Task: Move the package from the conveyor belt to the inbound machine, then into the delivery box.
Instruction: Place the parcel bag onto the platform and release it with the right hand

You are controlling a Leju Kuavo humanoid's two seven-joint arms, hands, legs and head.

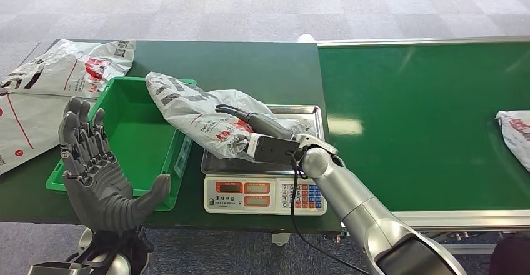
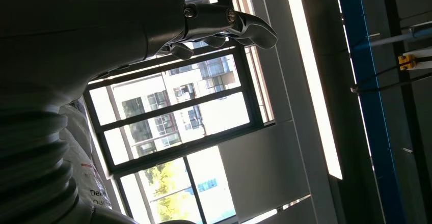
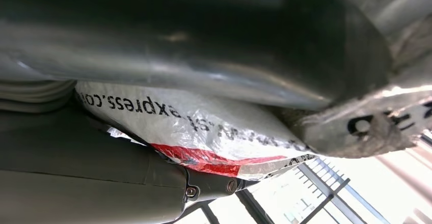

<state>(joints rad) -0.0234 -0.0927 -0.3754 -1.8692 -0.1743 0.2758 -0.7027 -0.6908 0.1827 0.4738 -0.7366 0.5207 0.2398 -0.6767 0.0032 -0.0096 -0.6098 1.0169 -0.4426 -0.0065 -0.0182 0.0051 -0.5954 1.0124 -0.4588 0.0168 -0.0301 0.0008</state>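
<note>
The package is a grey-white plastic mailer with dark grey printed blocks, black lettering and a red patch; the right wrist view shows a red band under a line of black text. The right robot hand is dark grey, on a silver arm. The left robot hand is dark grey all over. The delivery box is bright green. The scale has a steel pan, a white body, orange display frames and red and blue keys. The table and the conveyor belt are dark green. Other mailers are white with red and black marks. The floor is grey carpet tile.
</note>
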